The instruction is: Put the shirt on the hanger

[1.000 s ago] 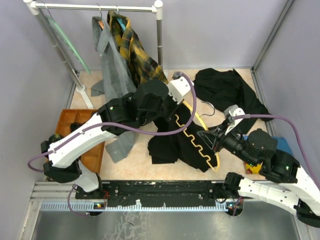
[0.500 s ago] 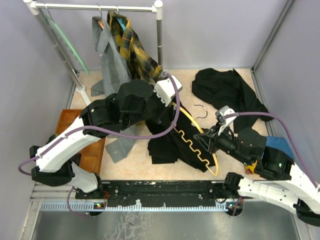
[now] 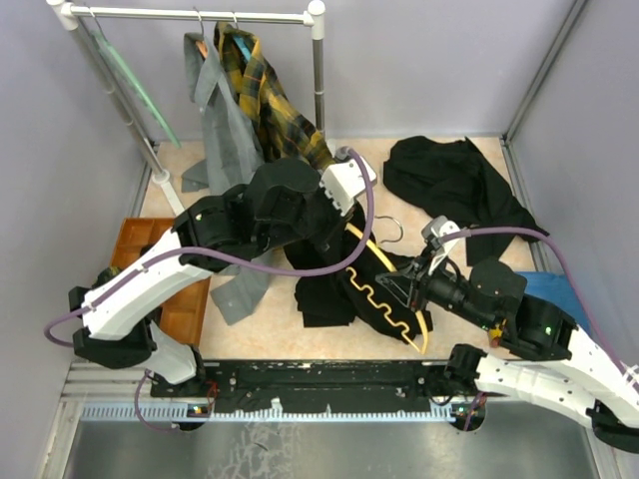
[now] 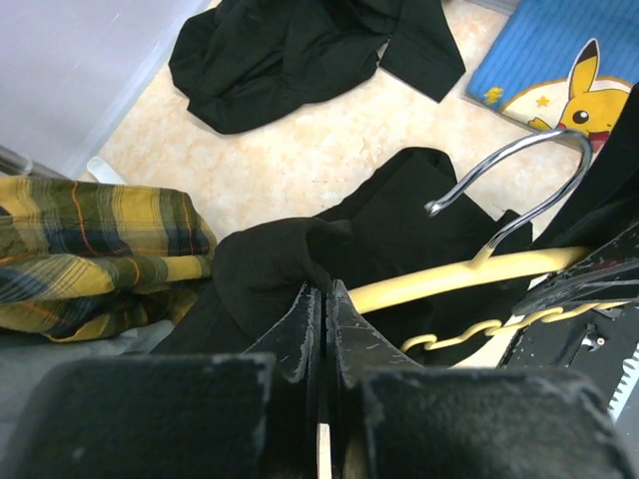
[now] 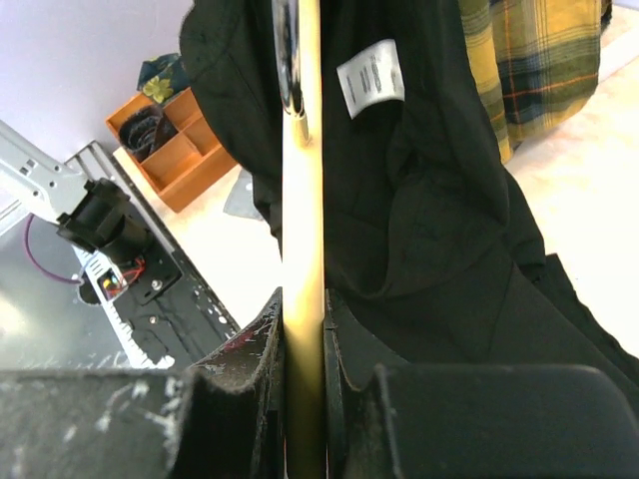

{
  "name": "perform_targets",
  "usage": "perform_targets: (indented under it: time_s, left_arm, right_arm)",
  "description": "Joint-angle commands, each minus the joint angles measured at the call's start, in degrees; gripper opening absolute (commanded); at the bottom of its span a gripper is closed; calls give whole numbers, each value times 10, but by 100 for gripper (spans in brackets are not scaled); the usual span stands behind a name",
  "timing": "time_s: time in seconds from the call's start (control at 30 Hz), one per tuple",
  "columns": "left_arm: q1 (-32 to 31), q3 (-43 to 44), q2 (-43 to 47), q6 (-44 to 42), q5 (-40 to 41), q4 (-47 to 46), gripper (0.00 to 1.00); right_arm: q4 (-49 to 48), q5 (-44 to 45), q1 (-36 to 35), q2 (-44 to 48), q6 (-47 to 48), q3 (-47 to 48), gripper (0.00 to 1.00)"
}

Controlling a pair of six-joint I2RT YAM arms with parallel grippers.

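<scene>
The black shirt hangs from my left gripper between my two arms, with its white label showing inside the collar. My left gripper is shut on a fold of its fabric, jaws pressed together. The yellow hanger lies slanted across the shirt, its silver hook pointing away from me. My right gripper is shut on the hanger's bar, which runs straight up between its fingers. One end of the hanger sits just right of the left jaws.
A second black garment lies at the back right. A blue Pikachu cloth is under my right arm. The rack holds a grey shirt, a plaid shirt and a pale green hanger. An orange tray sits at the left.
The right gripper has carried the hanger left, toward the shirt; its hook shifted left and nearer. The left arm swung left and came back right, still pinching the fabric.
</scene>
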State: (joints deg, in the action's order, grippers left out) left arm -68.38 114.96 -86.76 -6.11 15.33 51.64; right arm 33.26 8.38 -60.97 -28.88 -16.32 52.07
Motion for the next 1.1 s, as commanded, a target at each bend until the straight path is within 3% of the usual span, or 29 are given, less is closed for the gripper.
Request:
perform_targets:
  time_s: [0.0, 0.2, 0.4, 0.67, 1.0, 1.07]
  left_arm:
    - [-2, 31, -11, -7, -56, 0, 0]
    - [-6, 17, 1, -11, -130, 4, 0]
    - [-16, 10, 4, -11, -156, -1, 0]
    - [-43, 32, -11, -11, -140, 10, 0]
    - [-76, 50, -29, -21, -119, 28, 0]
    - [-78, 47, -25, -19, -103, 29, 10]
  right_arm:
    - [-105, -8, -2, -17, 1, 11, 0]
    - [-136, 58, -2, -21, 7, 10, 0]
    - [-164, 49, -2, -45, 19, 12, 0]
    - [-220, 49, 4, -53, 45, 0, 0]
    - [-380, 75, 9, 14, 63, -90, 0]
    - [-410, 77, 9, 36, 61, -111, 0]
